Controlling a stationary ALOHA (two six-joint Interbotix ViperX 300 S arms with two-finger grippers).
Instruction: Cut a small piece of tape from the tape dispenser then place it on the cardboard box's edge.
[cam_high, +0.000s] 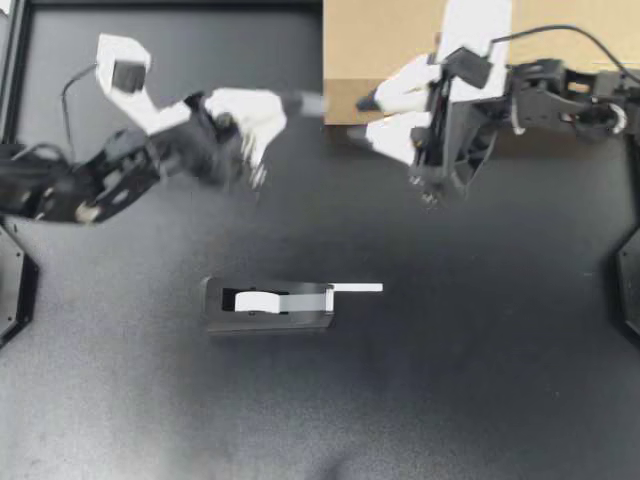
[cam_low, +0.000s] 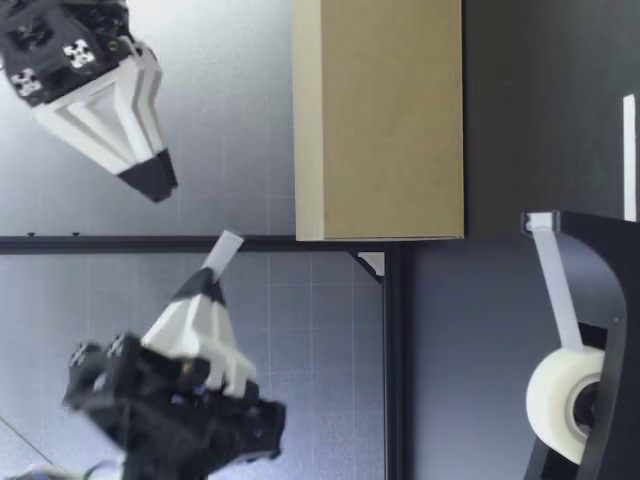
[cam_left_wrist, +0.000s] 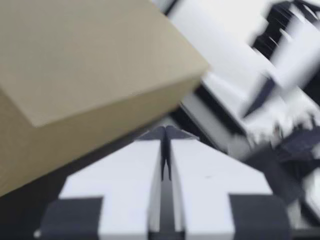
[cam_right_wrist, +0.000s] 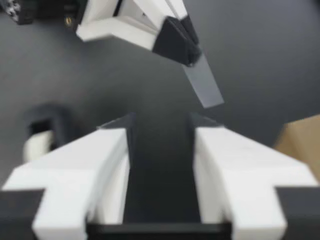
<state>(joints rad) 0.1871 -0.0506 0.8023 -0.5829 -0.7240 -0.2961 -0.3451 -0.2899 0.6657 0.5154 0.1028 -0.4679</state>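
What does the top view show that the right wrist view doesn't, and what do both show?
Only the top view shows the tape dispenser end to end, with a free strip sticking out past its end. Only the right wrist view looks along my right gripper, showing nothing between its open fingers. Both show my left gripper shut on the cut tape piece, ahead of my right gripper, and part of the cardboard box.
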